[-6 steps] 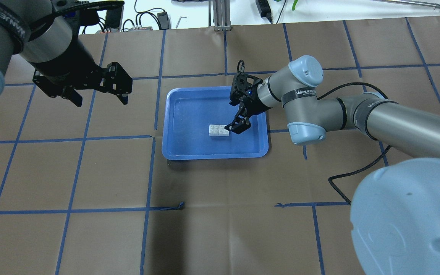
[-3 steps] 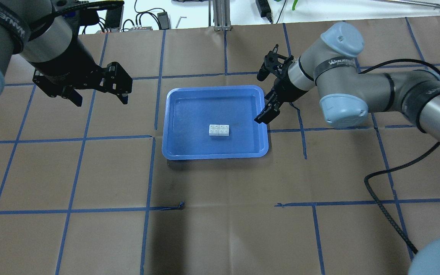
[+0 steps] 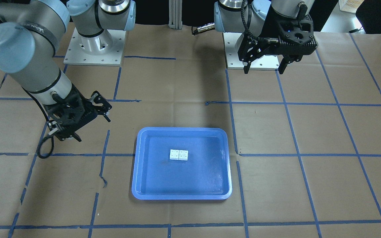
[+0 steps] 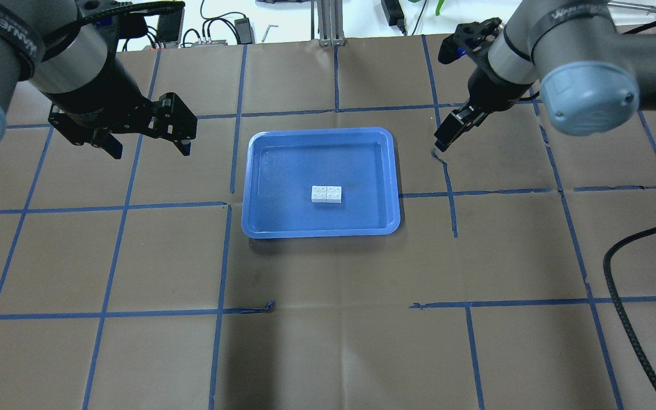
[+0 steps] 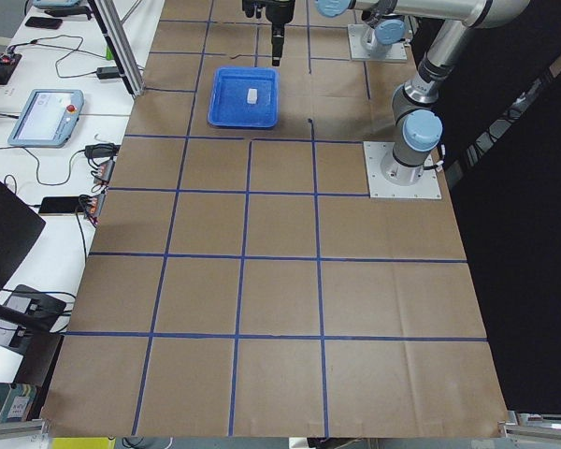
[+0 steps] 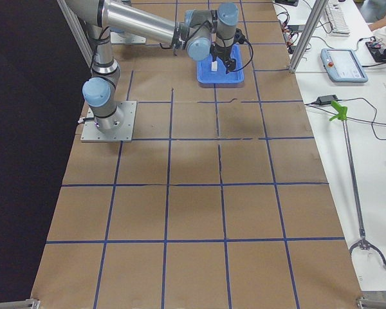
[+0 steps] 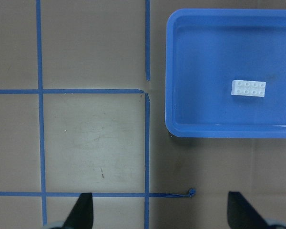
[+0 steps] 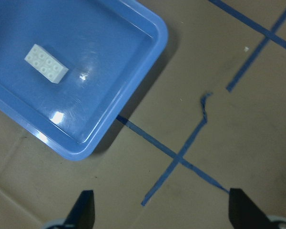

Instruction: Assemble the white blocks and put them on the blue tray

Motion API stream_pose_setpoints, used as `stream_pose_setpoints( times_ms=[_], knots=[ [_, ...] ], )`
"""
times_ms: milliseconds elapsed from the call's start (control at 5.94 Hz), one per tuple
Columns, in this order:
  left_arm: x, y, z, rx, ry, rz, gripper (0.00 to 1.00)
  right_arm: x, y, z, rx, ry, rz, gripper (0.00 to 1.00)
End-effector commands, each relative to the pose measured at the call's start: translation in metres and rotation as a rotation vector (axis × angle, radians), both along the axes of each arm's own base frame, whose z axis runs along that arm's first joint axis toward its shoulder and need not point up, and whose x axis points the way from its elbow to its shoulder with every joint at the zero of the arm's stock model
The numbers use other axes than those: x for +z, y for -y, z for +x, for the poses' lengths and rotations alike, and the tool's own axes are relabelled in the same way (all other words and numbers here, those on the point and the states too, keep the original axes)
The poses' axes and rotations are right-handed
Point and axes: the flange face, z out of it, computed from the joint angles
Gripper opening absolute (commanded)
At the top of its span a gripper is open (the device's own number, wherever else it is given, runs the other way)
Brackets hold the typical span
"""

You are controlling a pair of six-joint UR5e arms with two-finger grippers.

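The two white blocks (image 4: 327, 194) lie joined side by side in the middle of the blue tray (image 4: 321, 232), free of both grippers. They also show in the front view (image 3: 179, 154), the left wrist view (image 7: 248, 88) and the right wrist view (image 8: 46, 63). My right gripper (image 4: 445, 139) is open and empty above the table, to the right of the tray's far right corner; its fingertips (image 8: 240, 210) stand wide apart. My left gripper (image 4: 151, 151) is open and empty, held high left of the tray (image 3: 181, 196).
The table is covered in brown paper with a blue tape grid. A black cable (image 4: 618, 273) from the right arm hangs over the right side. Both arm bases (image 3: 93, 49) stand at the robot's edge. Cables and adapters (image 4: 231, 31) lie beyond the far edge.
My right gripper has drawn back from beside the blocks in the tray, rising and moving right and away past the tray's rim. The blocks stayed in place. The left arm has not moved.
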Motion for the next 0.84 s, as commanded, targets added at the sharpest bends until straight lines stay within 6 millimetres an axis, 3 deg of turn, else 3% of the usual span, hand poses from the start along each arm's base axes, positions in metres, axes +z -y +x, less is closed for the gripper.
stream_pose_setpoints(
  times_ms=[0,168,336,673],
  knots=[
    [0.000,0.000,0.000,0.001,0.000,0.001,1.00,0.065,-0.002,-0.009,-0.410,-0.095,0.092,1.00],
    [0.000,0.000,0.000,-0.001,0.002,0.000,1.00,0.093,-0.016,0.003,-0.593,-0.098,0.123,1.00],
    [0.000,0.000,0.000,0.001,0.000,0.000,1.00,0.107,-0.038,0.018,-0.600,-0.100,0.113,1.00],
    [0.000,0.000,0.000,0.001,0.000,0.000,1.00,0.102,-0.035,0.013,-0.584,-0.100,0.121,1.00]
  ],
)
